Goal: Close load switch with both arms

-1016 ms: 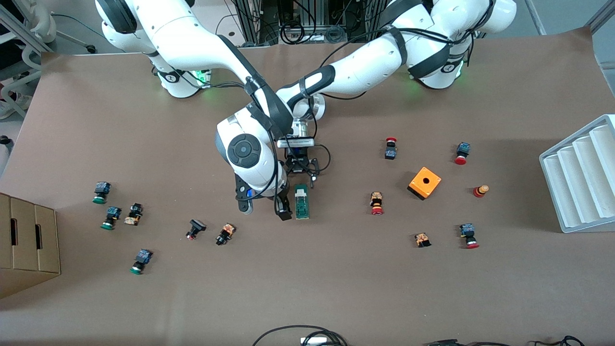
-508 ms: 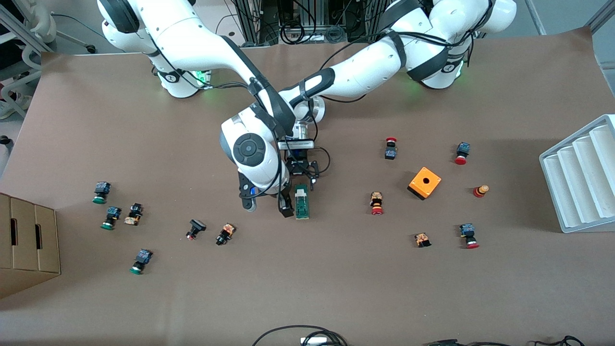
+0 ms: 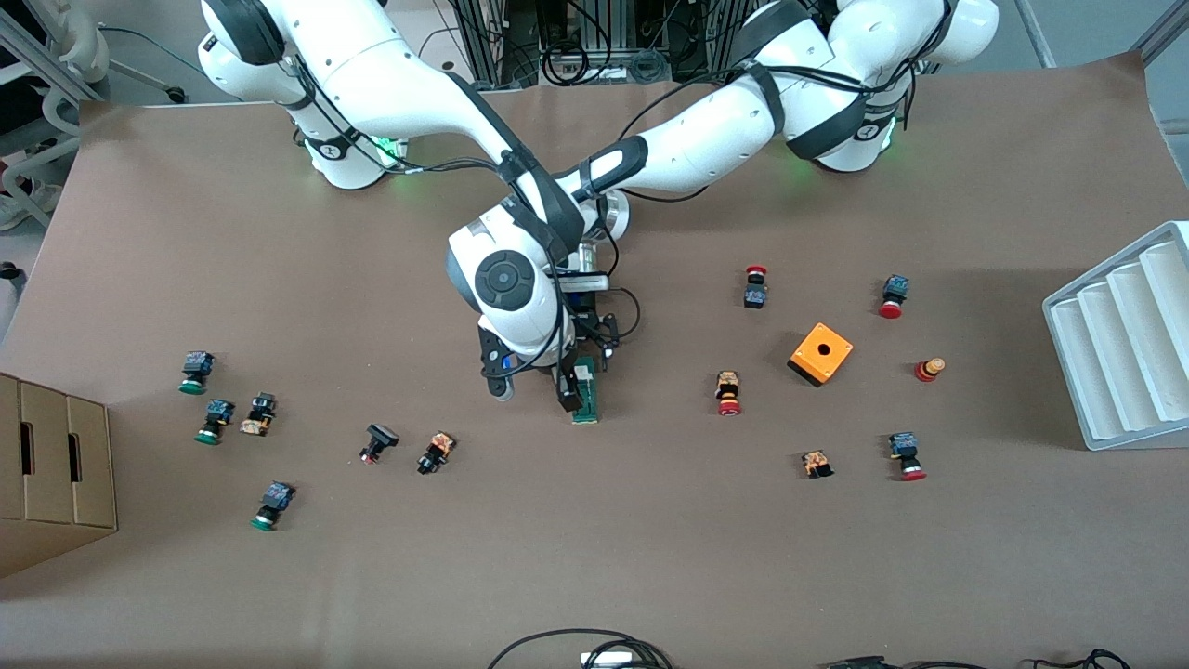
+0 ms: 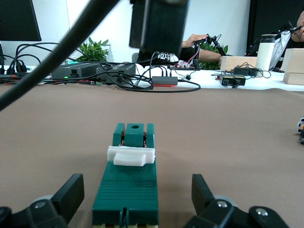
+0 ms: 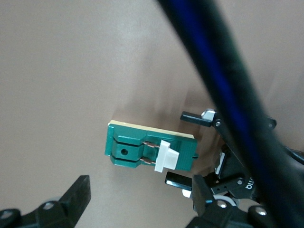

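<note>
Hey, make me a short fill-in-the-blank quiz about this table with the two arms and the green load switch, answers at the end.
1. The load switch has a sliding block colored ____.
2. The left gripper has its fingers set on either side of the load switch, and they are ____.
3. The right gripper hangs over the ____ and is open.
4. The box with a hole, toward the left arm's end of the table, is colored ____.

Missing words: white; open; load switch; orange
</note>
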`<state>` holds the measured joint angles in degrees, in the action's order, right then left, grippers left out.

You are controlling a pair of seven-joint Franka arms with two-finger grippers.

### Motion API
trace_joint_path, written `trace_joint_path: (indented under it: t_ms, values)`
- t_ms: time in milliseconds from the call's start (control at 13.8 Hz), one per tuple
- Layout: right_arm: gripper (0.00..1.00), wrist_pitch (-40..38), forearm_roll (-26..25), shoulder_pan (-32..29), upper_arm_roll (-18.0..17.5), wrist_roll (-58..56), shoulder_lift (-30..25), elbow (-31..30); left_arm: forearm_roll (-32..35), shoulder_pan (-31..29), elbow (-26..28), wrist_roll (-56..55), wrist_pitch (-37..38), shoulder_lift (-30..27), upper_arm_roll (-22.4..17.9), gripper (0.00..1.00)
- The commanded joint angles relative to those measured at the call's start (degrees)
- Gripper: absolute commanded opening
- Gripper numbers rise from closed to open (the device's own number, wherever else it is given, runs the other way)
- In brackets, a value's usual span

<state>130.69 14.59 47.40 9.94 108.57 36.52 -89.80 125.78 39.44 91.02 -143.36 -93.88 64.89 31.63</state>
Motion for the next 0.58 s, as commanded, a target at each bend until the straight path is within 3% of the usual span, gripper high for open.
trace_joint_path:
  t_ms: [0, 508]
  values:
    - [0.94, 2.89, -1.84, 1.02, 0.16, 1.91, 0.92, -0.9, 1.4, 0.11, -1.54, -0.61, 0.89, 1.73, 0.18, 1.0]
    - [0.85, 8.08, -2.55, 2.96, 0.16, 2.79, 1.45, -4.5, 2.01, 0.11, -1.63, -0.7, 0.89, 2.26, -1.05, 0.99]
